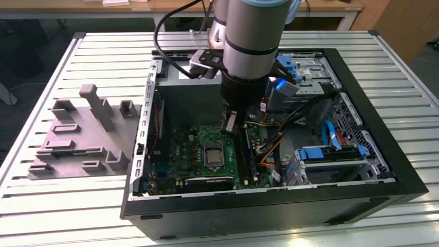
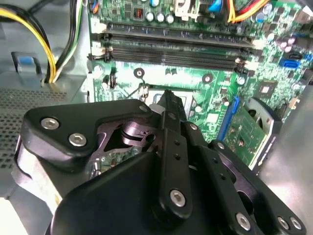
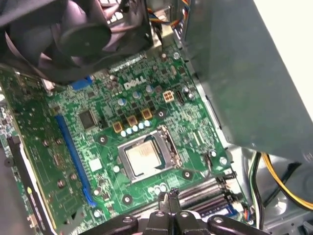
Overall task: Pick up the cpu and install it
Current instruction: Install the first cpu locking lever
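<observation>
In its socket, the cpu (image 3: 146, 157) sits below the closed, empty hand (image 3: 171, 197).

Slatted white table (image 1: 69, 206) (wooden desk (image 1: 61, 7) behind).

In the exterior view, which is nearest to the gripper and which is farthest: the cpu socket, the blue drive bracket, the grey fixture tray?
1. cpu socket, just below the gripper.
2. blue drive bracket, toward the exterior view's right.
3. grey fixture tray, outside the case, at the left.

Open black computer case (image 1: 384, 170) on slatted table (image 1: 69, 206); grey fixture tray (image 1: 75, 139) beside it.
</observation>
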